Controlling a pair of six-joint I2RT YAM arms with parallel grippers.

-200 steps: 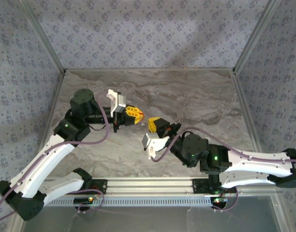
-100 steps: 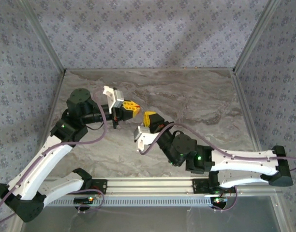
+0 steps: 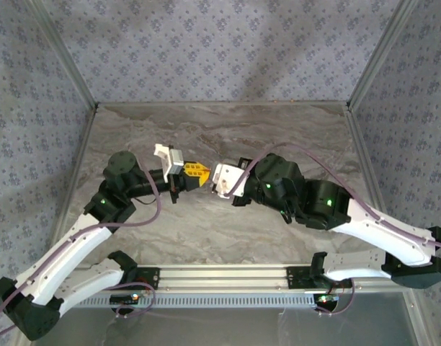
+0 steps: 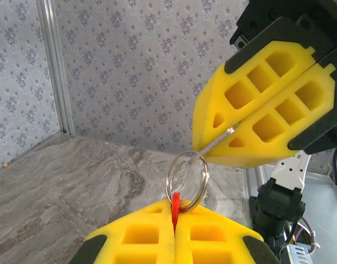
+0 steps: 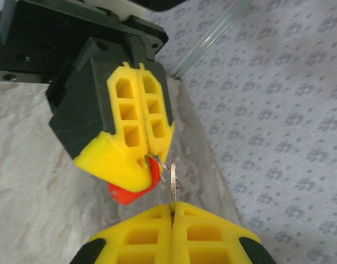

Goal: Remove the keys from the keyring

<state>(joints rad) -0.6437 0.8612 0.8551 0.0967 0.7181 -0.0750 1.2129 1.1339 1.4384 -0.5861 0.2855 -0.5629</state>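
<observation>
Keyring [image 4: 175, 202] mid-air, tag in left jaws, metal in right jaws

Keyring [image 4: 175, 204] of shiny metal wire and glossy red plastic, jaws matt yellow plastic

Overhead camera; close opposed wrist cameras, common keyring [image 4: 175, 203]

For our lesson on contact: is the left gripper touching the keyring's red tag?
Touching. The left wrist view shows the red tag pinched in the seam between the left gripper's shut yellow fingers, with the metal ring looping above.
</observation>
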